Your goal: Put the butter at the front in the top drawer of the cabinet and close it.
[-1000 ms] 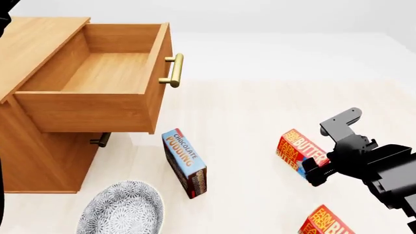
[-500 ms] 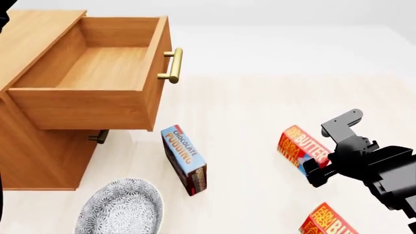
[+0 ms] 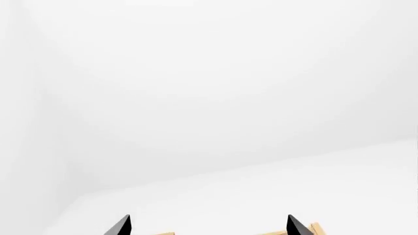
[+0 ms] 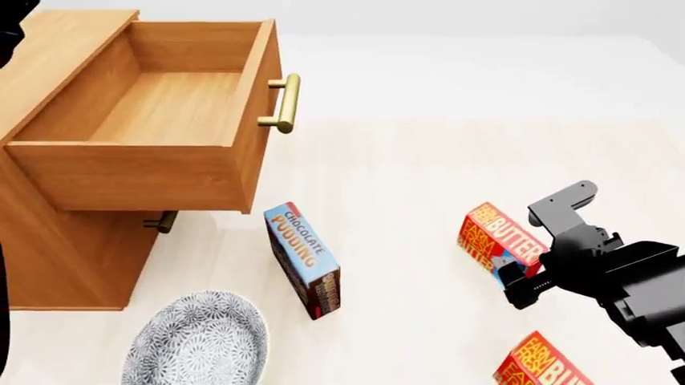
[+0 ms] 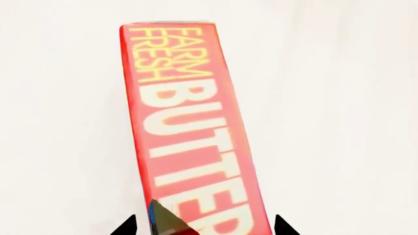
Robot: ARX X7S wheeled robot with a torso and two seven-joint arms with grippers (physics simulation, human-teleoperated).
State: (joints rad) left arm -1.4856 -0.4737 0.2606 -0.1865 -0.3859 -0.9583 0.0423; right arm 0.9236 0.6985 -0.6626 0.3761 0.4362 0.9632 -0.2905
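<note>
Right wrist view: right gripper (image 5: 204, 226) astride butter (image 5: 189, 127)

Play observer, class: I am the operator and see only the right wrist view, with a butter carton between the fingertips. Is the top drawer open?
Observer: Yes, the top drawer is pulled out; its inside shows nothing.
Operator: Any other butter?
Observer: A second butter carton lies nearer the robot.
Operator: What sits toward the cabinet?
Observer: A chocolate pudding box, with a patterned bowl nearby.
</note>
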